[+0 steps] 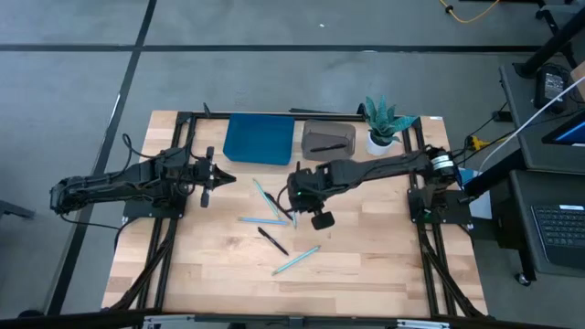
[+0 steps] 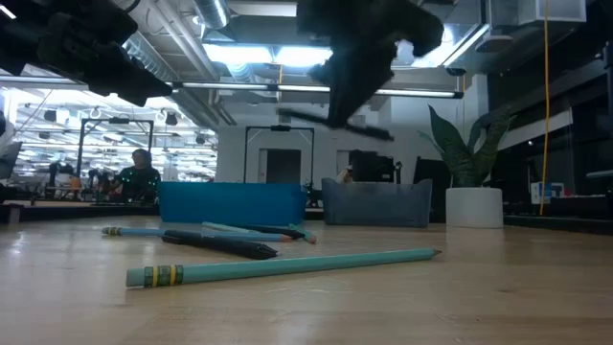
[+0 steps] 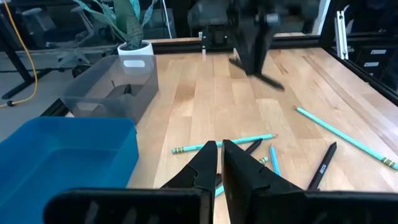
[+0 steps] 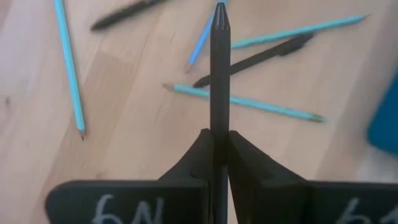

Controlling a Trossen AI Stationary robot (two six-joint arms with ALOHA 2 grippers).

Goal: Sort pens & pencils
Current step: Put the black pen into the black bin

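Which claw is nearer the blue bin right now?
Left. The left claw sits just off the blue bin's near left corner; the right claw, shut on a pen, is farther off, over the table's middle.

Right hand (image 1: 294,203) over pencils (image 1: 267,203) mid-table; left hand (image 1: 212,175) beside blue tray (image 1: 259,139).

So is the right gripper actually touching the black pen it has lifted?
Touching. In the right wrist view the right gripper has both fingers closed against the black pen, which sticks out between them, above the table.
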